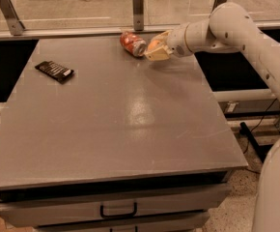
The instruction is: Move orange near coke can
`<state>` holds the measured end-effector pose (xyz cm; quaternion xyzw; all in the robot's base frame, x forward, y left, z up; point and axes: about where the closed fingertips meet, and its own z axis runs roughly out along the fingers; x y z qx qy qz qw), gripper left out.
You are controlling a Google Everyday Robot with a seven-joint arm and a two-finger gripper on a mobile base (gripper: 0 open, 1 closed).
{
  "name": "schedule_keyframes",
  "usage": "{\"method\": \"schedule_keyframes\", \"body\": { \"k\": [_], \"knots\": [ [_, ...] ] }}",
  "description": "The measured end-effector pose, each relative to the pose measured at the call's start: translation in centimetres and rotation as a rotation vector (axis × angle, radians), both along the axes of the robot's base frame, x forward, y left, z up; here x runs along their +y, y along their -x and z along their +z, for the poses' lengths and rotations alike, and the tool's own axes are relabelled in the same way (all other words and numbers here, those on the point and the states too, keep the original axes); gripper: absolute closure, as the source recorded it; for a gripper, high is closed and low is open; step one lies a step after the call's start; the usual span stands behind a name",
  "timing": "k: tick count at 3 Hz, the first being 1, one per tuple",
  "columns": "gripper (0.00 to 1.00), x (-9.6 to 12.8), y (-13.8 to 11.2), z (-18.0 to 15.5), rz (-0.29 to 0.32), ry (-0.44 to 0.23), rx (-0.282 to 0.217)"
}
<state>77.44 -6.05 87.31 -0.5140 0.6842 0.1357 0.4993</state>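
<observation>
The coke can [133,43] lies on its side at the far edge of the grey table [116,115], its silver end facing front right. The orange [154,45] sits just right of the can, between the cream fingers of my gripper [155,50]. The gripper reaches in from the right on the white arm [227,30], low over the table's far right part, and is opening around the orange. Part of the orange is hidden by the fingers.
A flat black rectangular packet [54,71] lies at the table's left. A glass railing with metal posts [138,7] runs behind the far edge. A drawer with a handle [118,210] is under the front edge.
</observation>
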Motion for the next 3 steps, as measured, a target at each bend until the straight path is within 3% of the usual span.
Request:
{"method": "schedule_keyframes", "body": {
  "k": [2,3],
  "knots": [
    [0.14,1.2,-0.8,-0.8,-0.001,-0.033,0.024],
    [0.00,1.8,-0.7,-1.3,0.007,-0.048,0.040]
  ]
}}
